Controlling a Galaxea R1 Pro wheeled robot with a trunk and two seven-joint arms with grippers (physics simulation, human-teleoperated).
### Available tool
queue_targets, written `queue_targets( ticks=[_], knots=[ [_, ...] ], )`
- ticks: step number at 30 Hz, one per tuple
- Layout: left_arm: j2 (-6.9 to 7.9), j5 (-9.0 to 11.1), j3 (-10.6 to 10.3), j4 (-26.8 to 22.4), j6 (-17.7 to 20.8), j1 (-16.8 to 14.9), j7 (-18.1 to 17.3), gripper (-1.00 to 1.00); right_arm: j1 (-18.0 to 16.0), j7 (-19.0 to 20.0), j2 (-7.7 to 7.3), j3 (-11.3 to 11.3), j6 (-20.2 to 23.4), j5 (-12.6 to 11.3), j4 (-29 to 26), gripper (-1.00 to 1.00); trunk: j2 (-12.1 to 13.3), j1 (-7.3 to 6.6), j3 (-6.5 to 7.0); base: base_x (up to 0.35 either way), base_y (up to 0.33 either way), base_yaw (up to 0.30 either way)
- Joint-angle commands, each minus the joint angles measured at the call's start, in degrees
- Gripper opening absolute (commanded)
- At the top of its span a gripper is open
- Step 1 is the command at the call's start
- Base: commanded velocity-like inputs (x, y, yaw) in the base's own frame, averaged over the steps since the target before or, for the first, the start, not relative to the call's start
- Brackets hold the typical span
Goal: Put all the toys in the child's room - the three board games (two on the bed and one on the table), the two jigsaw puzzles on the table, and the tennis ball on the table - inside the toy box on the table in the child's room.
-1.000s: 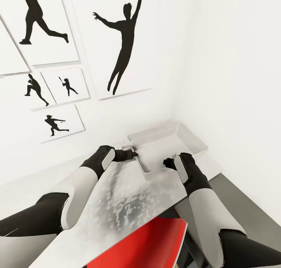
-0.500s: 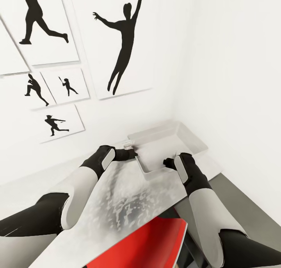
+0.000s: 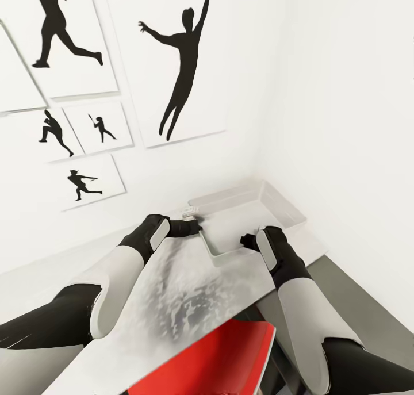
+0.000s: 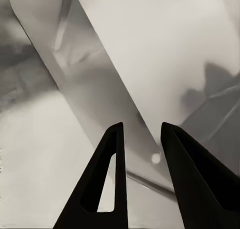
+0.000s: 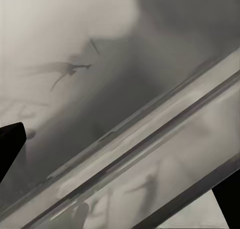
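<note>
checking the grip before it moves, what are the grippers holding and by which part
Both hold the toy box: the left gripper straddles its rim at the near left corner, and the right gripper is at the near rim. Whether either is fully clamped cannot be told.

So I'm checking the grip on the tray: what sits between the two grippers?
In the head view, the toy box's near corner lies between the left gripper and right gripper; its floor looks bare.

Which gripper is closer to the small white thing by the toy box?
Left. The left gripper sits just beside the small white object at the toy box corner; the right gripper is at the near rim.
</note>
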Motion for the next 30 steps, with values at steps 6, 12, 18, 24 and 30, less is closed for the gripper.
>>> queue_targets(
  ticks=[6,12,18,24,30],
  knots=[
    [-0.02,0.64,0.38,-0.16,0.46,-0.06,0.02,-1.0,-0.02,-0.6,0.04,0.0,0.42,-0.69,0.91,-1.0,-0.1,0.02,0.23,-0.108,0.0,0.0],
    [-0.02,0.65,0.38,-0.16,0.46,-0.06,0.02,-1.0,-0.02,-0.61,0.04,0.0,0.44,-0.69,0.91,-1.0,-0.1,0.02,0.27,-0.032,0.0,0.0],
    [-0.02,0.65,0.38,-0.16,0.46,-0.06,0.02,-1.0,-0.02,-0.61,0.04,0.0,0.42,-0.7,0.91,-1.0,-0.1,0.02,0.46,-0.168,0.0,0.0],
    [-0.02,0.65,0.38,-0.16,0.46,-0.06,0.02,-1.0,-0.02,-0.61,0.04,0.0,0.37,-0.71,0.91,-1.0,-0.1,0.02,0.68,-0.07,0.0,0.0],
    [-0.02,0.66,0.38,-0.16,0.46,-0.06,0.02,-1.0,-0.02,-0.6,0.04,0.0,0.36,-0.71,0.91,-1.0,-0.1,0.02,0.78,-0.142,0.004,0.0]
  ],
)
